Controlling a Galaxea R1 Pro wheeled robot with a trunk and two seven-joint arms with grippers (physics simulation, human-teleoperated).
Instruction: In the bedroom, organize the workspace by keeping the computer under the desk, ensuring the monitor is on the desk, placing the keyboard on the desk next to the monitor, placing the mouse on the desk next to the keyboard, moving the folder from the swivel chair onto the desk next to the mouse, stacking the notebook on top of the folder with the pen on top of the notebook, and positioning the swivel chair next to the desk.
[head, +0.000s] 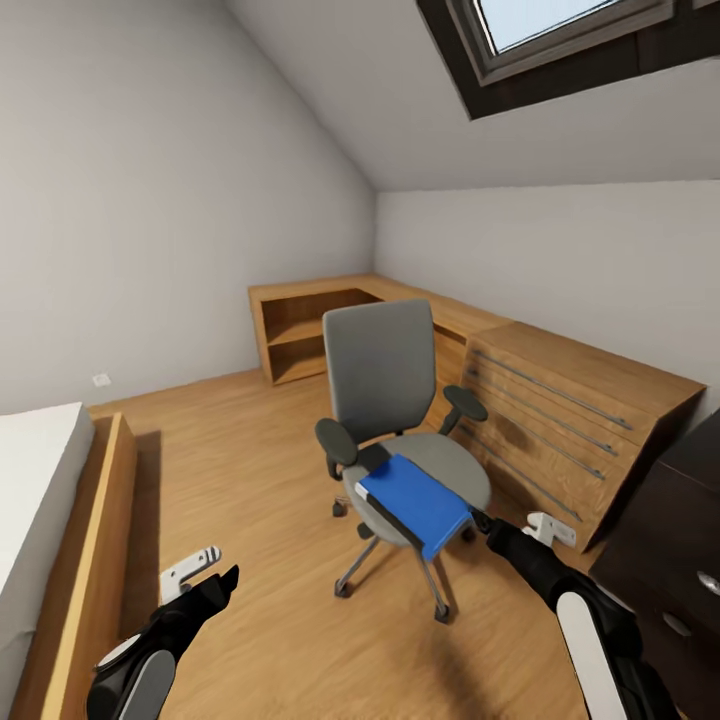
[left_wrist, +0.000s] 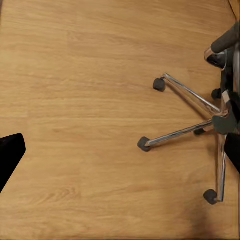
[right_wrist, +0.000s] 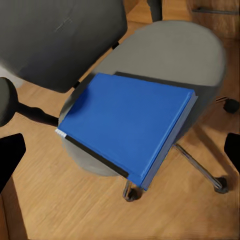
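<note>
The folder (head: 415, 503) lies flat on the seat of the chair (head: 385, 385), with one corner a little over the front edge of the seat, toward 6 o'clock in the head view. It lies there because it waits to be carried to the desk; this step is, I think, the one in hand.

The right gripper (head: 540, 524) is at about 3 o'clock from the folder, near the seat edge but not touching it. In the right wrist view its two dark fingertips (right_wrist: 10, 160) stand far apart, so the tool is spread and holds nothing, and the folder (right_wrist: 127, 122) lies between them, lower down. Probably the arm is held so to come down on the folder's overhanging edge.

The left gripper (head: 200, 580) hangs low at 7 o'clock from the chair, over bare floor (head: 240, 440). Whether it is spread I cannot tell. Its camera shows the chrome base (left_wrist: 200, 127) of the chair.

Wooden units (head: 560, 410) stand behind the chair at 1 to 3 o'clock.
</note>
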